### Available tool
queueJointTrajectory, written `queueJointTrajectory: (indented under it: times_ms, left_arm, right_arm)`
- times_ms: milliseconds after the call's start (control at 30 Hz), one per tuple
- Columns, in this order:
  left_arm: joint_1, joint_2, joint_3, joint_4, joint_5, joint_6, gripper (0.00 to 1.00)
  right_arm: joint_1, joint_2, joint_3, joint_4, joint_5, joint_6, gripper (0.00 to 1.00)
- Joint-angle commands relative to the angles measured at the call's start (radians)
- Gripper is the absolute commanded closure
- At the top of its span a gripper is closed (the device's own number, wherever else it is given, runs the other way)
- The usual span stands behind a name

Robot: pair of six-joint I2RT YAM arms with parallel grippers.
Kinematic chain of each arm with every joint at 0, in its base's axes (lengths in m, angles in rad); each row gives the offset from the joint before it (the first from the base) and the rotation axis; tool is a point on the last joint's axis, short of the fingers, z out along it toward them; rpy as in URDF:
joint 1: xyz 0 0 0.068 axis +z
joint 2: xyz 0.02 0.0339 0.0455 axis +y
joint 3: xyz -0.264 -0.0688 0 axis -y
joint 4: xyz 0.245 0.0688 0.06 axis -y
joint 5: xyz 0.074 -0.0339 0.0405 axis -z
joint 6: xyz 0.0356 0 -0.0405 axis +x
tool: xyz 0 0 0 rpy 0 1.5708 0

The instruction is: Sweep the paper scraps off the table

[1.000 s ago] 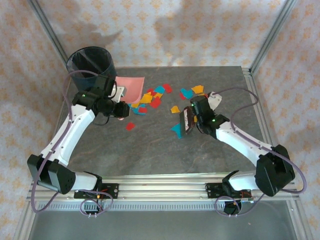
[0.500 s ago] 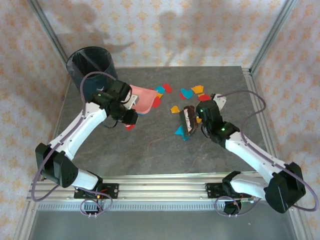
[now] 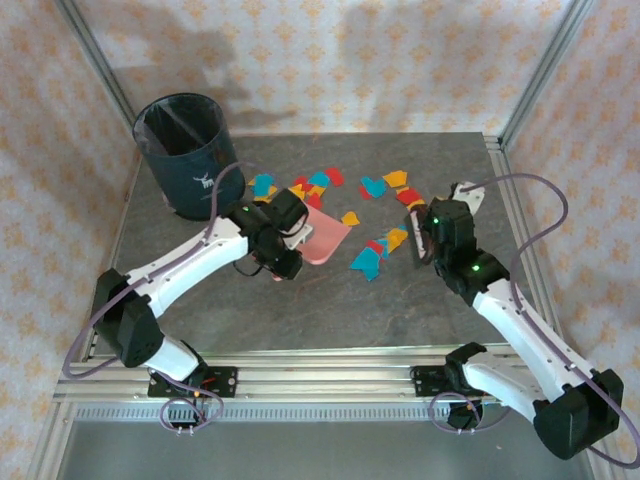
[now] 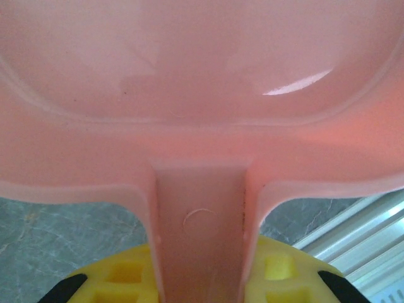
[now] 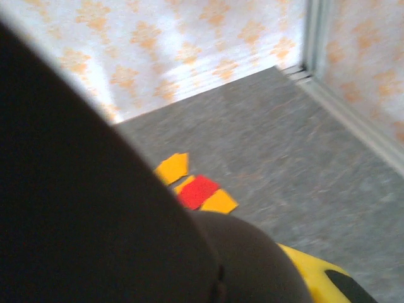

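Left tool (image 4: 202, 281): closed tight on the handle of the pink dustpan (image 3: 328, 238); the handle runs straight out between my yellow pads (image 4: 120, 281), so the pan cannot swivel.
Dustpan: low over the middle of the bench (image 3: 300, 310), its open lip turned right toward the other arm. I judge it is moving in as the catcher.
Right tool (image 3: 425, 232): closed on a dark brush (image 3: 413, 243), held edge-down just right of the nearest pile, so a leftward stroke should drive paper into the pan.
Paper scraps (image 3: 372, 258): a teal, red and yellow clump lies between pan lip and brush. More lie behind the pan and in a patch farther right, all on the bench.
Pan contents: I cannot tell whether anything is inside.
Bin (image 3: 182, 150): far left corner, close beside the left arm, probably for emptying.
Risk: a fast stroke could flick light scraps past the lip.
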Motion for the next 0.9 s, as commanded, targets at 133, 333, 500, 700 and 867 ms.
queueJointTrajectory:
  times_ms: [133, 333, 500, 700, 867]
  left_arm:
    - [-0.117, 0.066, -0.021, -0.049, -0.053, -0.034, 1.0]
    - [-0.206, 0.124, -0.027, -0.053, -0.028, -0.048, 1.0]
    - [-0.245, 0.173, -0.024, -0.055, -0.007, -0.046, 1.0]
    - [-0.263, 0.226, -0.015, -0.058, 0.018, -0.032, 1.0]
    - [-0.265, 0.268, 0.001, -0.068, 0.007, -0.04, 1.0]
  right_arm:
    - [-0.091, -0.016, -0.01, 0.059, -0.014, -0.23, 1.0]
    - [-0.098, 0.045, -0.014, 0.117, -0.086, -0.325, 1.0]
    - [-0.098, 0.091, -0.03, 0.186, -0.129, -0.38, 1.0]
    - [-0.098, 0.139, -0.041, 0.254, -0.178, -0.42, 1.0]
    - [-0.098, 0.176, -0.031, 0.277, -0.216, -0.422, 1.0]
